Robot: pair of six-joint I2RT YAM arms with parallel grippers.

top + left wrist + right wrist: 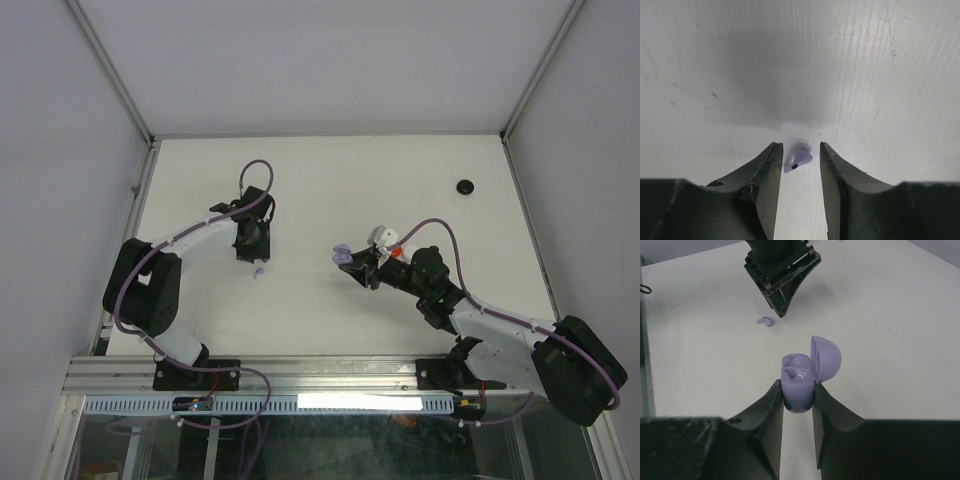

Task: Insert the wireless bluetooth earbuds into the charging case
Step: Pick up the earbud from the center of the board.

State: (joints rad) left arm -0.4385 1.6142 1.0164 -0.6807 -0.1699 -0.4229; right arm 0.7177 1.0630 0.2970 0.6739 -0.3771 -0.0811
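Note:
A lavender earbud (pixel 797 160) lies on the white table between the tips of my left gripper (pixel 800 146), which is open and hangs just above it without touching. From above, the earbud (pixel 259 270) sits just in front of the left gripper (pixel 250 243). My right gripper (pixel 797 385) is shut on the lavender charging case (pixel 799 382), held upright with its lid (pixel 826 357) hinged open to the right and two sockets showing. In the right wrist view the earbud (pixel 766 321) lies beyond the case, under the left gripper (pixel 782 270). From above, the case (pixel 343 255) is at the table's middle.
A small black round piece (pixel 466 186) lies on the table at the far right. White walls with metal corner posts close in the table (pixel 330 180) on three sides. An aluminium rail (pixel 300 372) runs along the near edge.

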